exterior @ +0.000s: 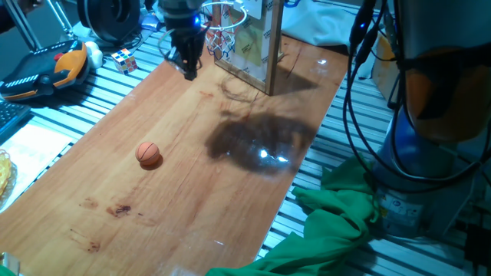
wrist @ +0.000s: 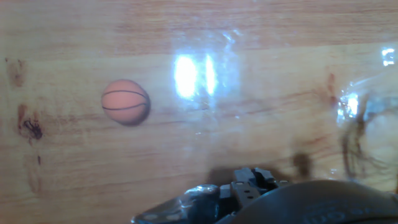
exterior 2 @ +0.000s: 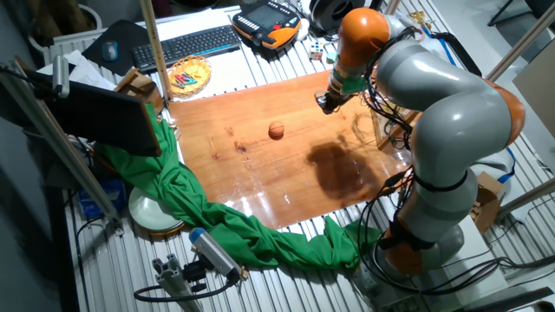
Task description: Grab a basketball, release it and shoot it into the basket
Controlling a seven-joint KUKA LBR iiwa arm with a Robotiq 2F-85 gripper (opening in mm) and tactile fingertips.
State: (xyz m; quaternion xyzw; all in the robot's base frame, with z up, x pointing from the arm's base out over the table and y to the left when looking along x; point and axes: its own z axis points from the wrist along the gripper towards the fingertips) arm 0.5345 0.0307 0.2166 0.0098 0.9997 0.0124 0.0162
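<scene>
So your basketball is just sitting on the wooden tabletop out in the open, nothing touching it. In the one fixed view it's at about 8 o'clock from the middle of the board, and the gripper is way up at roughly 1 o'clock from the ball, hanging above the far end of the table, well apart from it. The basket is right there just beside the gripper, at its 2 o'clock, with the white rim and white net stuck on the upright backboard. Honestly the fingers are pinched; they're dark and small in both fixed views, and the hand view only shows a blurry bit of the hardware along the bottom edge. It isn't holding the ball. In the hand view the ball shows at about 9 o'clock from centre, seam lines nice and clear, with glare patches on the wood to its right. From the other fixed view the ball is near the middle of the board and the gripper is at its 2 o'clock. Green cloth is bunched along the table's edge, and there's a multicoloured cube off the board on the slatted bench.
</scene>
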